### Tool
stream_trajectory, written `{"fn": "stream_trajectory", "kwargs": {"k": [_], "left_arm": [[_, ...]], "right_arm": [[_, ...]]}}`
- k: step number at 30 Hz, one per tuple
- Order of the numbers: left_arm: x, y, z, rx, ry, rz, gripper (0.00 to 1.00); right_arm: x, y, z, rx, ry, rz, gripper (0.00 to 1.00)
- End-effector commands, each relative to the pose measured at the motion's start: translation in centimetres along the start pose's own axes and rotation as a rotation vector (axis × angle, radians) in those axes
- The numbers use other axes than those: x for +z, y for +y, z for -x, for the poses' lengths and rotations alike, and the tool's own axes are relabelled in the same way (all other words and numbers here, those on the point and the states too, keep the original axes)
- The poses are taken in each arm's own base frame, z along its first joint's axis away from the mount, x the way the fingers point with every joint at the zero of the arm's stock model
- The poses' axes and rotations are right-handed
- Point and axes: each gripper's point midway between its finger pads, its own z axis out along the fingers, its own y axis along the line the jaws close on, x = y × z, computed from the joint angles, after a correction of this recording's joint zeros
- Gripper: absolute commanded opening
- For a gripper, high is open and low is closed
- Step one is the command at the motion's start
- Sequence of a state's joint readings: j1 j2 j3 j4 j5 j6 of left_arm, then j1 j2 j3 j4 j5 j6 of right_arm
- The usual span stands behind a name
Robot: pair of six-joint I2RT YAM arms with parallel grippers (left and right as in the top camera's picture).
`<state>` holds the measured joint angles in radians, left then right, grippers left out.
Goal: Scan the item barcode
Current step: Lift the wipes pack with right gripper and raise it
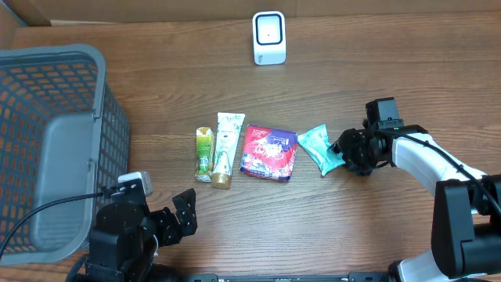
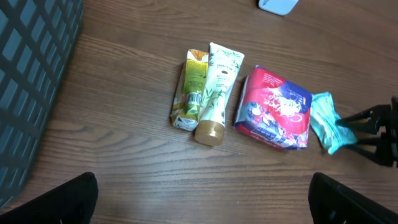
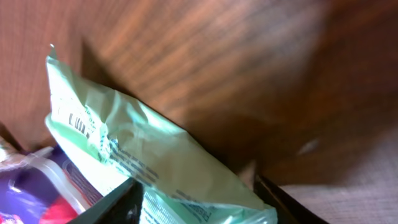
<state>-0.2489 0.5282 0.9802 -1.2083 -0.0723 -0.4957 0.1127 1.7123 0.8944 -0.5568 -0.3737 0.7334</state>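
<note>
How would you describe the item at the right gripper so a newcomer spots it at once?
Start from the row of four items in the middle of the wooden table, below the white scanner. The teal packet lies at the row's right end, beside the red packet. It alone is pale blue-green, small and crinkled.

Brown wood grain ran across the bench (image 1: 376, 70). The basket (image 1: 55, 59) was grey mesh, the scanner (image 1: 268, 37) white, the pouch (image 1: 317, 146) mint green, the packet (image 1: 268, 153) red and purple, the tube (image 1: 227, 145) white with green leaves, the sachet (image 1: 204, 153) yellow-green.
</note>
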Motion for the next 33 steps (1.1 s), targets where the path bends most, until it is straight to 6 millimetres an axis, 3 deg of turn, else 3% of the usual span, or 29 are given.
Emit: {"fn": "stream_trajectory", "kwargs": {"k": [1,7,10,12,17,23,28,33], "left_arm": [[0.1,0.3,-0.1,0.002,-0.003,0.013,1.0],[0.1,0.3,-0.1,0.002,-0.003,0.013,1.0],[0.1,0.3,-0.1,0.002,-0.003,0.013,1.0],[0.1,0.3,-0.1,0.002,-0.003,0.013,1.0],[0.1,0.3,-0.1,0.002,-0.003,0.013,1.0],[0.1,0.3,-0.1,0.002,-0.003,0.013,1.0],[0.1,0.3,-0.1,0.002,-0.003,0.013,1.0],[0.1,0.3,-0.1,0.002,-0.003,0.013,1.0]], "right_arm": [[0.0,0.3,1.5,-0.064,-0.055,0.019,0.53],[-0.6,3.6,2.3,-0.386,-0.085,0.176,0.51],[-1.3,4.0,3.2,-0.504,-0.116,0.188,0.53],[-1.6,4.1,3.5,-0.47,-0.115,0.201,0.56],[-1.5,3.3,2.9,-0.167,-0.052,0.194,0.66],[0.6,1.0,0.7,0.079,-0.017,0.085,0.73],[1.7,1.4,-0.3,0.12,-0.006,0.096,0.72],[1.7,0.8,0.5,0.139,-0.057,0.063,0.57]]}}
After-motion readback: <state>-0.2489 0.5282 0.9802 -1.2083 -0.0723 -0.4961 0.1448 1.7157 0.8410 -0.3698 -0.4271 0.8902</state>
